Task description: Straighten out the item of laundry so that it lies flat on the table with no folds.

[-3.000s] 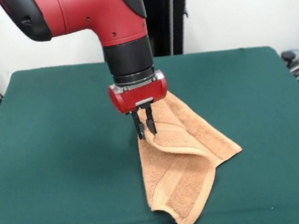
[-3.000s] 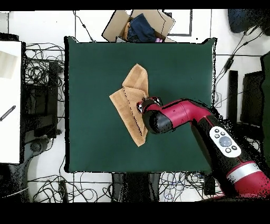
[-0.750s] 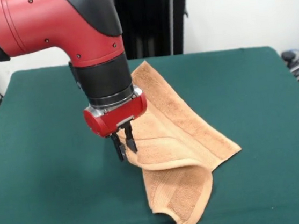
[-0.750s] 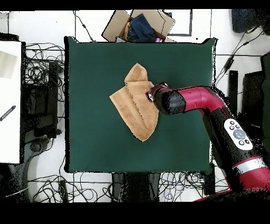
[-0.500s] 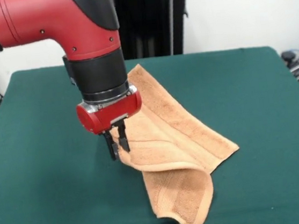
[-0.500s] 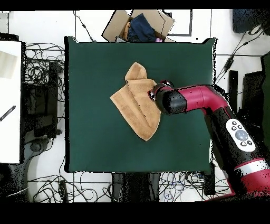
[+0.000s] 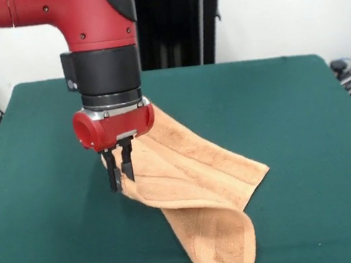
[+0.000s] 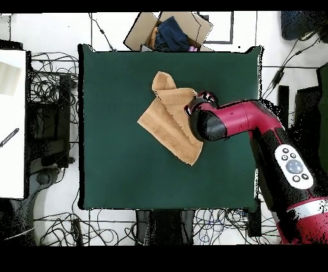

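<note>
The light orange-tan terry towel (image 7: 194,180) lies partly folded on the dark green table (image 7: 299,104), with a flap doubled under at its near end. My gripper (image 7: 120,176) is shut on the towel's left edge and holds that edge slightly raised. In the overhead view the towel (image 8: 168,125) lies at mid table, and the red arm's wrist covers the gripper at the towel's right corner.
A cardboard box (image 8: 168,31) with dark cloth in it sits past the table's far edge in the overhead view. Cables lie on the floor around the table. A black stand (image 7: 176,23) rises behind the table.
My gripper has moved left in the front view, dragging the held towel edge with it. The towel has shifted and stretched the same way.
</note>
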